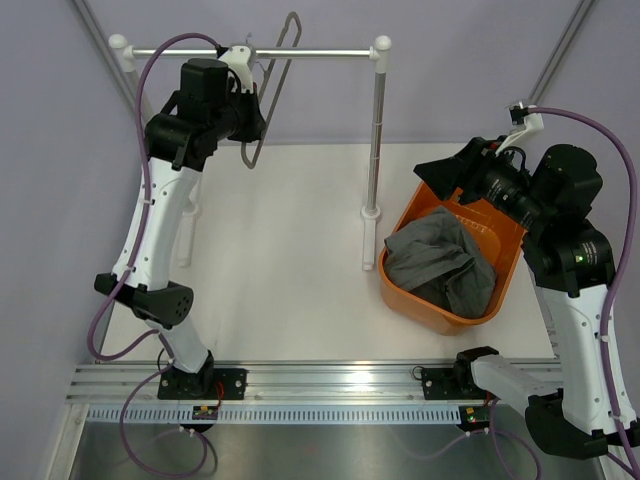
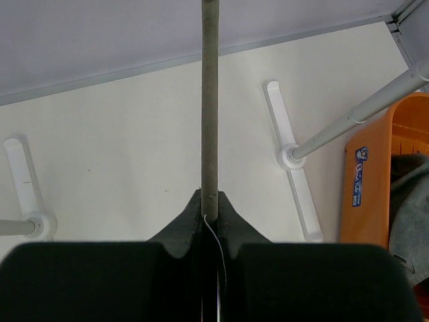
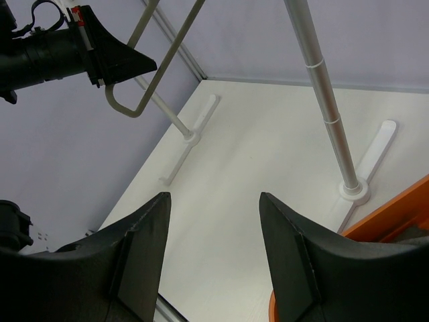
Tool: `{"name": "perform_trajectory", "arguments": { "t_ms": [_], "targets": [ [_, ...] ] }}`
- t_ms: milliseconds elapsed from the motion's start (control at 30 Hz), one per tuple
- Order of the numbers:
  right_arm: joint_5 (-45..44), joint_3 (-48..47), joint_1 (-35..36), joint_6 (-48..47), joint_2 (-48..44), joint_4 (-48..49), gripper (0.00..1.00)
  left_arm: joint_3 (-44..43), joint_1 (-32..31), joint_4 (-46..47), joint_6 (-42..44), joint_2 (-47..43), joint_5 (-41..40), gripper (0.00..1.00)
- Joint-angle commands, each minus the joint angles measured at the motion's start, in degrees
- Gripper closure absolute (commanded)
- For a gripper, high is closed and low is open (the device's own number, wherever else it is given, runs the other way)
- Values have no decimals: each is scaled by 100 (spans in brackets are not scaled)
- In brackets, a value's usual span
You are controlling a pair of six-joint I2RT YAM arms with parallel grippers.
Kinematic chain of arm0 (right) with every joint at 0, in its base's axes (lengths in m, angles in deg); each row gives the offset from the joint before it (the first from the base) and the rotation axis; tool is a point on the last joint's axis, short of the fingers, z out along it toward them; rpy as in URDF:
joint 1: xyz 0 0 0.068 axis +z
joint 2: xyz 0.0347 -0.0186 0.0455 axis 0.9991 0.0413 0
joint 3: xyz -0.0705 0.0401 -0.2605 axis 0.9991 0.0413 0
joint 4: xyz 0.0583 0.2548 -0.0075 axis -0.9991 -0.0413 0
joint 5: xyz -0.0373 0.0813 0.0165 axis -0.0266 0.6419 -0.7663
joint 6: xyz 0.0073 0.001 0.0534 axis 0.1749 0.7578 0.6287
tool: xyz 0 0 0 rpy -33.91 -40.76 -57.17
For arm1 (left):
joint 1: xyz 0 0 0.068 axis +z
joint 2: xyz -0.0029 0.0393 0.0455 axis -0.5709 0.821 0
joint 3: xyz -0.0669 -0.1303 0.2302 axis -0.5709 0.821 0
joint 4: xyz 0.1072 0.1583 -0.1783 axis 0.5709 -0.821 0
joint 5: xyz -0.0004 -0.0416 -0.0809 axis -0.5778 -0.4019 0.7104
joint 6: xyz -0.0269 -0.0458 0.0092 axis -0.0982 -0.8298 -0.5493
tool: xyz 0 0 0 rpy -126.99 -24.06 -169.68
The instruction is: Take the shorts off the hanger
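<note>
Top external: bare hanger [image 1: 275, 100] at upper left, grey shorts [image 1: 440, 262] at lower right, heaped in the orange basket [image 1: 415, 308].
Left gripper [image 2: 210, 201] was pinched on the hanger's wire, whose long axis ran steeply up-frame past the silver rail [image 1: 300, 50]. Right gripper [image 3: 214, 201], fingers apart and holding nothing, hung nearer the shorts, with the upright post [image 1: 378, 130] between the arms.

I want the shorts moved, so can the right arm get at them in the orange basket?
Probably yes: the right gripper hangs open high above the basket, and the shorts lie uncovered inside.
</note>
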Motion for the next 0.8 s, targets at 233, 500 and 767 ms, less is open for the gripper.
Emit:
{"name": "perform_trajectory", "arguments": {
  "t_ms": [233, 500, 767],
  "targets": [
    [-34, -39, -21, -67, -108, -64, 36, -133, 91, 412, -19, 326, 208, 100],
    [-17, 67, -12, -58, -161, -56, 36, 323, 91, 596, -98, -7, 279, 91],
    [-43, 67, -21, -84, -196, -99, 36, 482, 39, 745, -98, -596, 288, 62]
  ]
}}
